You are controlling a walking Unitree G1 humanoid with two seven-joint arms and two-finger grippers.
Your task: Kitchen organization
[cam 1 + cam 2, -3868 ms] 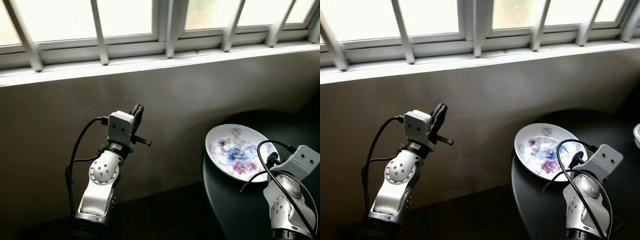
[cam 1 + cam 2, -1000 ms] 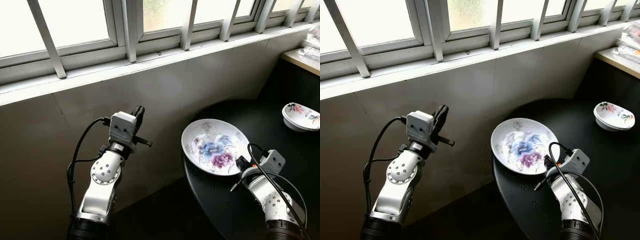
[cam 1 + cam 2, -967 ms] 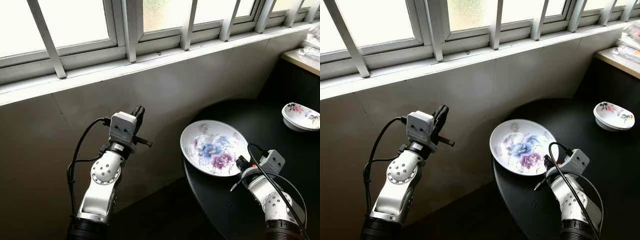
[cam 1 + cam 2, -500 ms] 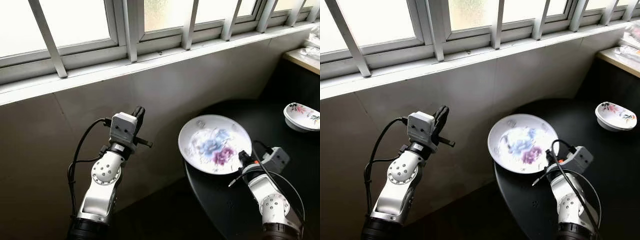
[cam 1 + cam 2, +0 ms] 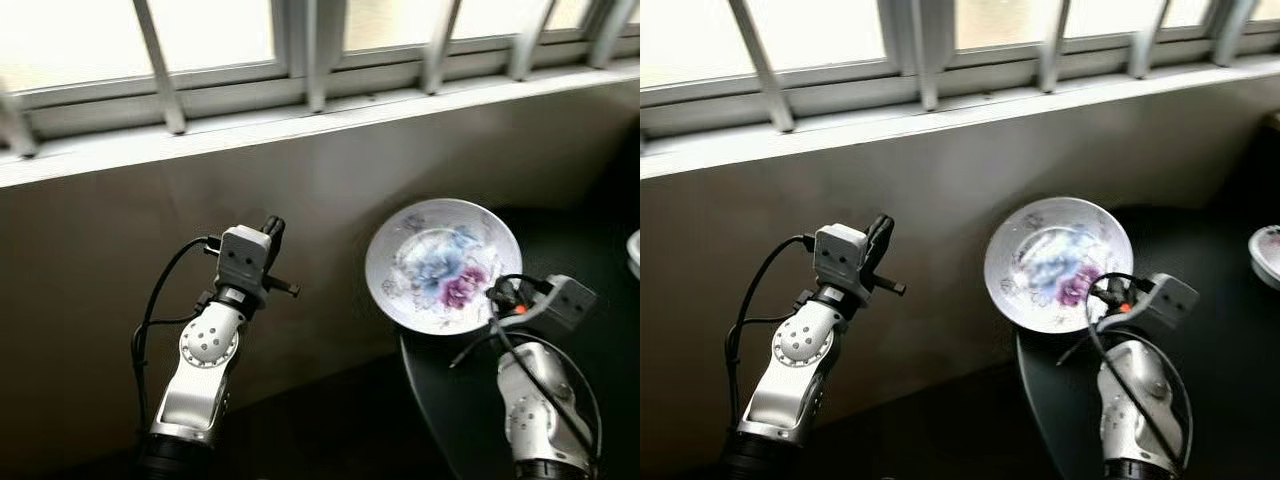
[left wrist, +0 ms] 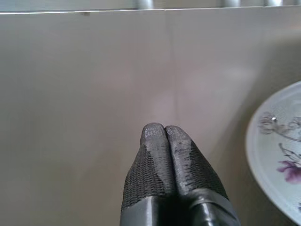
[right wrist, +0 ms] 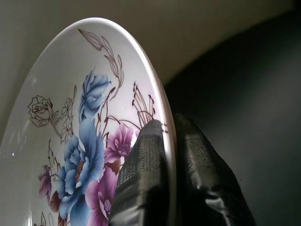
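The floral plate point(image 5: 442, 262) is tilted up off the dark round table point(image 5: 600, 400), its rim pinched between the right gripper point(image 7: 170, 155) fingers, probably for carrying elsewhere. The left gripper point(image 6: 164, 155), fingers pressed together and empty, waits near the wall point(image 5: 100, 260).

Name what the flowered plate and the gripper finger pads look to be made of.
Flowered plate: likely glazed ceramic or porcelain, smooth white with printed blue and purple flowers. Right gripper finger pads: probably black rubber, matte with a fine woven grip texture, clamping the rim.
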